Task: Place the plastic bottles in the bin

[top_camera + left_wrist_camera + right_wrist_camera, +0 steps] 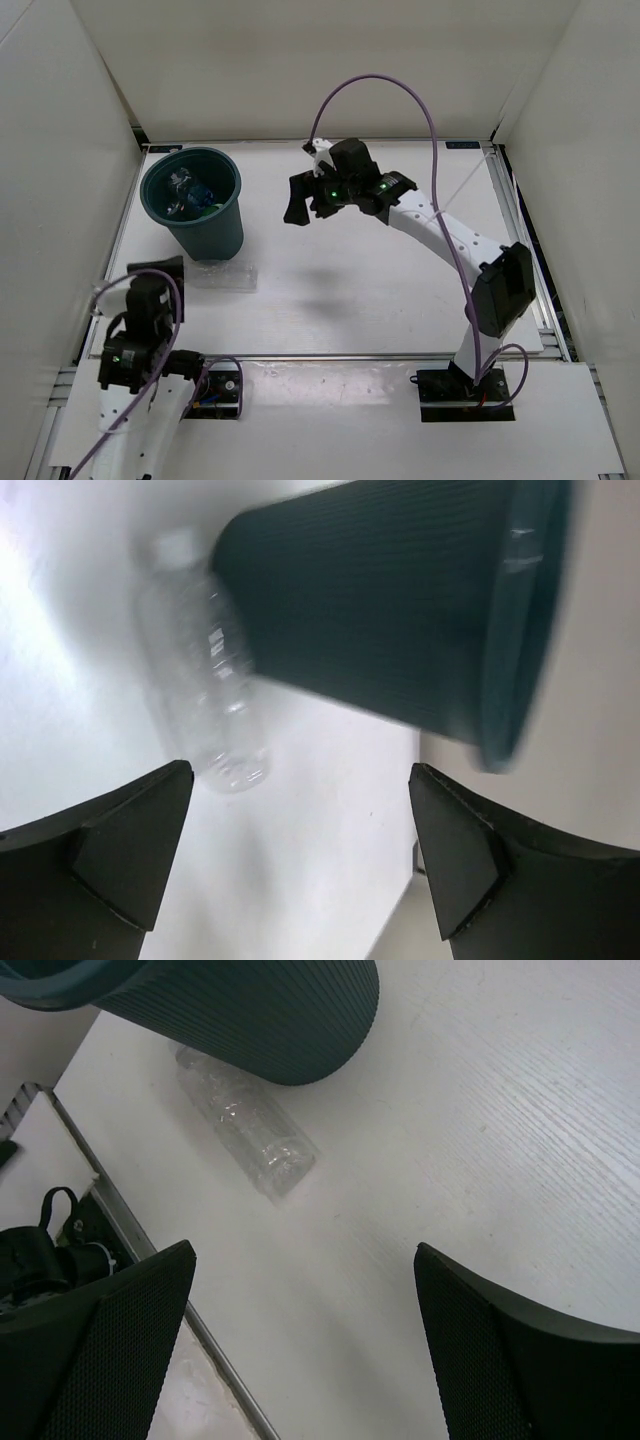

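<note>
The dark teal bin [195, 200] stands at the back left; inside it lie a clear bottle with a blue label [188, 190] and a green one [213, 209]. A clear label-less bottle [222, 274] lies flat on the table against the bin's near side; it also shows in the left wrist view [205, 685] and the right wrist view [250, 1130]. My left gripper [160, 270] is open and empty, just left of that bottle. My right gripper [305, 198] is open and empty, held high to the right of the bin [250, 1010].
White walls enclose the table on three sides. A metal rail [150, 1260] runs along the table's near edge, with cables [45, 1250] beside it. The right arm [440, 235] stretches across the right half of the table.
</note>
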You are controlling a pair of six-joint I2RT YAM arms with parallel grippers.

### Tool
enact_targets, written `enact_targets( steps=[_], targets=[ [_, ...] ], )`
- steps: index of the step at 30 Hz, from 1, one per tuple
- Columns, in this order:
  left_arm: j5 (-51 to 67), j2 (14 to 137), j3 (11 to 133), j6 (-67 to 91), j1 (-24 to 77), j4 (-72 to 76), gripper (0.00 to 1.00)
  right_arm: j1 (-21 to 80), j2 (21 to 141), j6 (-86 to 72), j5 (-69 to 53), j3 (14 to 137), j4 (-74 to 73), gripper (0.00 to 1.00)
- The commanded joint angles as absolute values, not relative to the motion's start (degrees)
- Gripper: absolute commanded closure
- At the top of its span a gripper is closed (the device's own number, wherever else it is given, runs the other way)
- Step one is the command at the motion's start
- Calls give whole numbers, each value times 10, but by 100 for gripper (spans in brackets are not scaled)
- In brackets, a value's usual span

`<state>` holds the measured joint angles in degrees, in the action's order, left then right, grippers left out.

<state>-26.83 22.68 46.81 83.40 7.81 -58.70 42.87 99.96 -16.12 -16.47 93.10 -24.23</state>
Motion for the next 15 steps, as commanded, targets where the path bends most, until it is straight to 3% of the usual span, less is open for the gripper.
enact_targets(
  steps=[1, 6, 15],
  targets=[
    [-200, 152, 366, 993, 76, -563, 0, 429, 941, -166, -161, 958, -259, 8],
    [-174, 91, 198, 1010, 76, -400, 0, 429, 868, -161, -135, 951, -288, 6],
    [-163, 186, 87, 979, 76, -196, 0, 403, 797, -132, -113, 931, -312, 4]
  ],
)
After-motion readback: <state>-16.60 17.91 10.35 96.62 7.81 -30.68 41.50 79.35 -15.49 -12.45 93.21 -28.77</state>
